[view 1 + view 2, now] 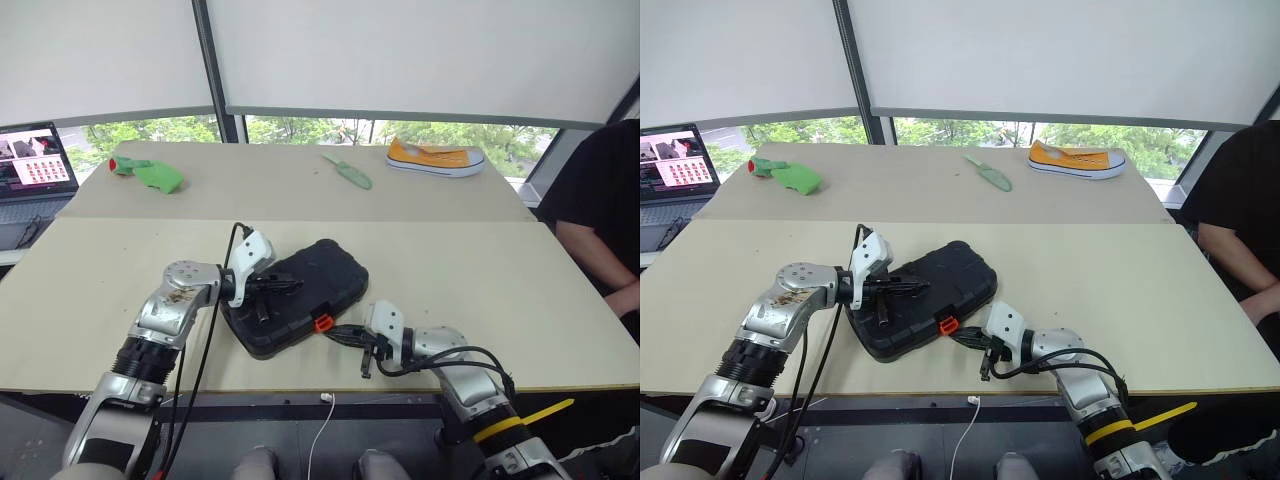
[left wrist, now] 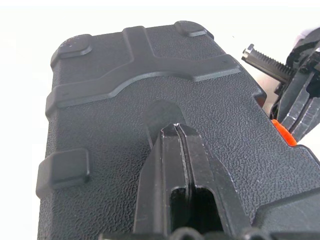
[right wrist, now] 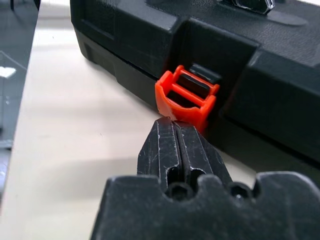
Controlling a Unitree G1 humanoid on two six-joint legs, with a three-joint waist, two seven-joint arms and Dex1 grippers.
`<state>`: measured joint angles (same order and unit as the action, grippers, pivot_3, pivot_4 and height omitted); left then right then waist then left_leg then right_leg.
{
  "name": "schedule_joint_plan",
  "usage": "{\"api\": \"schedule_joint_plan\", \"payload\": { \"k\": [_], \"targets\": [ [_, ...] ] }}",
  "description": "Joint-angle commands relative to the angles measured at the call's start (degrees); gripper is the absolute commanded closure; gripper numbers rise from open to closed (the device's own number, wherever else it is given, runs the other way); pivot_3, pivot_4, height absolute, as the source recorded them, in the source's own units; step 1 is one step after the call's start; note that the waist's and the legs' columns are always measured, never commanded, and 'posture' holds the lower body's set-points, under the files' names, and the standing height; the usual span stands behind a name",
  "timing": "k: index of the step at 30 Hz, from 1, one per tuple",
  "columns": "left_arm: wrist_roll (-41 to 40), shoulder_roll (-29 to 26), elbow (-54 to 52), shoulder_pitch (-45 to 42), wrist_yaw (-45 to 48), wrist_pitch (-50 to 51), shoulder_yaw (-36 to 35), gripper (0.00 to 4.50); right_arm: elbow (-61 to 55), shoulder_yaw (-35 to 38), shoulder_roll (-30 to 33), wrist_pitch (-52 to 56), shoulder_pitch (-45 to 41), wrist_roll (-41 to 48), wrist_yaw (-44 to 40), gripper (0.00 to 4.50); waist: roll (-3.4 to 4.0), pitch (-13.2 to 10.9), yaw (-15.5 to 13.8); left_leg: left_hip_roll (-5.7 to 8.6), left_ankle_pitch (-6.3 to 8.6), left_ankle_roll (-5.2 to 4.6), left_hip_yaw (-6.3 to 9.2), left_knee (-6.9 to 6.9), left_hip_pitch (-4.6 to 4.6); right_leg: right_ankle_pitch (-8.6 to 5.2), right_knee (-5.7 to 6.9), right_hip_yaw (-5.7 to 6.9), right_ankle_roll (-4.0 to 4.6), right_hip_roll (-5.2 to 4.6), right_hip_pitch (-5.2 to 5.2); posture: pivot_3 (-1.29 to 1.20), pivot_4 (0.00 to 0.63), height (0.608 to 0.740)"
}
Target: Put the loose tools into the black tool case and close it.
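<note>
Progress appears far along: the black tool case [image 1: 300, 293] is seen with its lid down, and no loose tools are seen on the counter [image 1: 480, 290] around it, so the packing is judged done. What seems left is the orange latch [image 3: 186, 100], which stands tilted outward from the case's near edge and is judged not yet snapped home.

Going from the left, a laptop [image 1: 35, 165] stands at the far left edge, and a green object with a red tip [image 1: 148, 174] lies on the far counter. Nearer, the left tool [image 2: 177, 131] is closed on nothing, its two fingers pressed together, and it is rested tip-down on the case's lid, apparently to keep it shut. The case lies at the near middle of the counter, turned at an angle. It is a flat black shell with rounded corners, a pebbled texture, raised ribs and small raised pads on the lid. A green trowel [image 1: 348, 171] lies far behind it.

The latch sits on the case's near side. The right tool [image 3: 176, 124] is also closed and empty, held just at the latch's lower edge, touching or nearly so. At the far right lie an orange shoe [image 1: 436, 157] and a person's dark sleeve [image 1: 600, 200].
</note>
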<state>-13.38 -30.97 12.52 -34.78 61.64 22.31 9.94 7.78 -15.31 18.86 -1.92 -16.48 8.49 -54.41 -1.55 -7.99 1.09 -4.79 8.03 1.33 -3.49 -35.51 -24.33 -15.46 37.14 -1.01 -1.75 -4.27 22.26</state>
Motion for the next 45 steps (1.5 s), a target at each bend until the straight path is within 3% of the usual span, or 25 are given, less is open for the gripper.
{"api": "schedule_joint_plan", "payload": {
  "k": [1, 13, 23, 24, 29, 30, 37, 45],
  "targets": [
    [3.13, 0.12, 3.8, 3.09, -0.72, 1.59, 3.03, 4.48, -5.77, 2.19, -2.17, -1.52, -0.83, 3.23, 1.98, 4.5, 0.0, 0.0, 0.0, 0.0, 0.0, 0.0, 0.0, 0.02, 0.0, -0.01, 0.0, 0.0, 0.01, 0.0, 0.02, 0.0, 0.15, 0.74],
    [3.55, -0.97, 2.85, 4.67, 1.35, 1.98, 4.8, 4.48, -5.21, 3.76, -2.62, -7.02, -1.87, 3.24, 2.81, 4.5, -0.01, 0.16, -0.25, 0.05, 0.05, 0.09, 0.0, 0.2, 0.09, -0.16, -0.04, -0.01, 0.25, -0.03, 0.01, 0.0, 0.15, 0.74],
    [3.78, -0.86, 2.83, 4.84, 1.7, 1.83, 4.77, 4.48, -17.54, 4.43, 4.41, 13.25, 6.0, 7.91, 4.01, 4.5, -0.01, 0.31, -0.41, 0.1, 0.02, 0.03, 0.01, 0.62, 0.16, -0.39, -0.11, 0.0, 0.27, -0.07, 0.01, 0.0, 0.15, 0.74],
    [3.73, -0.86, 2.82, 4.88, 1.62, 1.8, 4.69, 4.5, -18.95, 4.03, 4.79, 15.94, 6.68, 8.33, 4.31, 3.92, -0.01, 0.31, -0.39, 0.1, 0.02, 0.03, 0.01, 0.62, 0.17, -0.47, -0.11, 0.0, 0.41, -0.08, 0.01, 0.0, 0.15, 0.74],
    [3.65, -1.0, 2.66, 5.0, 1.47, 1.82, 4.55, 4.5, -23.06, 2.68, 2.93, 28.2, 8.3, 6.43, 12.45, 2.42, -0.05, 0.34, -0.39, 0.09, 0.05, 0.08, 0.01, 0.62, 0.18, -0.52, -0.11, 0.01, 0.48, -0.09, 0.02, 0.0, 0.15, 0.74],
    [3.65, -1.01, 2.65, 4.98, 1.44, 1.86, 4.52, 4.5, -23.99, 2.82, 1.53, 30.66, 8.07, 6.92, 14.63, 1.88, -0.05, 0.34, -0.39, 0.1, 0.05, 0.09, 0.01, 0.62, 0.17, -0.52, -0.11, 0.01, 0.48, -0.1, 0.03, 0.0, 0.15, 0.74],
    [3.64, -1.16, 2.45, 4.99, 1.41, 2.22, 4.49, 4.5, -26.55, 2.57, -3.91, 40.62, 6.03, 5.68, 24.54, 1.88, -0.08, 0.37, -0.38, 0.1, 0.25, 0.4, 0.02, 0.65, 0.14, -0.53, -0.15, 0.01, 0.48, -0.12, 0.05, 0.0, 0.15, 0.74],
    [3.48, -1.52, 1.75, 5.24, 1.31, 2.87, 4.26, 4.5, -28.86, 1.52, -5.39, 45.76, 5.59, 7.39, 26.11, 1.88, -0.09, 0.38, -0.37, 0.1, 0.25, 0.41, 0.02, 0.68, 0.13, -0.54, -0.18, 0.03, 0.48, -0.12, 0.07, 0.0, 0.15, 0.74]
  ]
}}
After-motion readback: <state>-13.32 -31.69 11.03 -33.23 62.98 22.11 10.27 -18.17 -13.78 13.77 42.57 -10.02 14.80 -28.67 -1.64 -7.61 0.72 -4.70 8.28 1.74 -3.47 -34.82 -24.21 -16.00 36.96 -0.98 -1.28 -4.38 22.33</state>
